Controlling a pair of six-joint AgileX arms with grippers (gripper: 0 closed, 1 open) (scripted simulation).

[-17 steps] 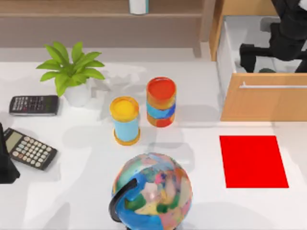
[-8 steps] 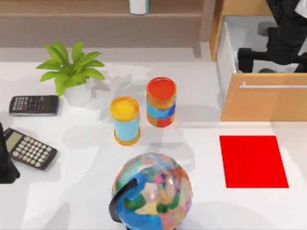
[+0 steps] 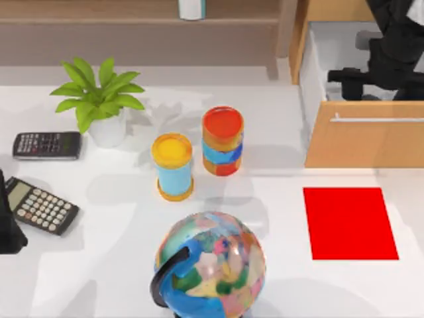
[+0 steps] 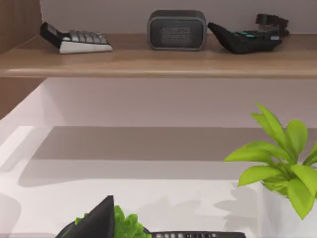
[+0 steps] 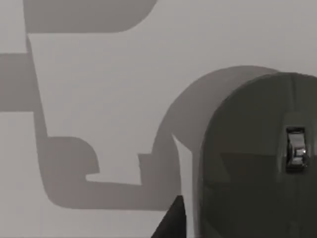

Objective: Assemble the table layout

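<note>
White table point(image 3: 119, 265) — front-left bare

The table point(image 3: 119, 265) is smooth matt white (faintly shadowed), the drawer cabinet point(image 3: 364, 142) light wood, the mat point(image 3: 350, 222) flat red.

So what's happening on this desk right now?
The right gripper is reaching into the open drawer at the table's back right, above a dark mouse lying inside. The left arm sits parked at the left edge. The red mat lies bare, and the globe, cans and calculators sit untouched.
</note>
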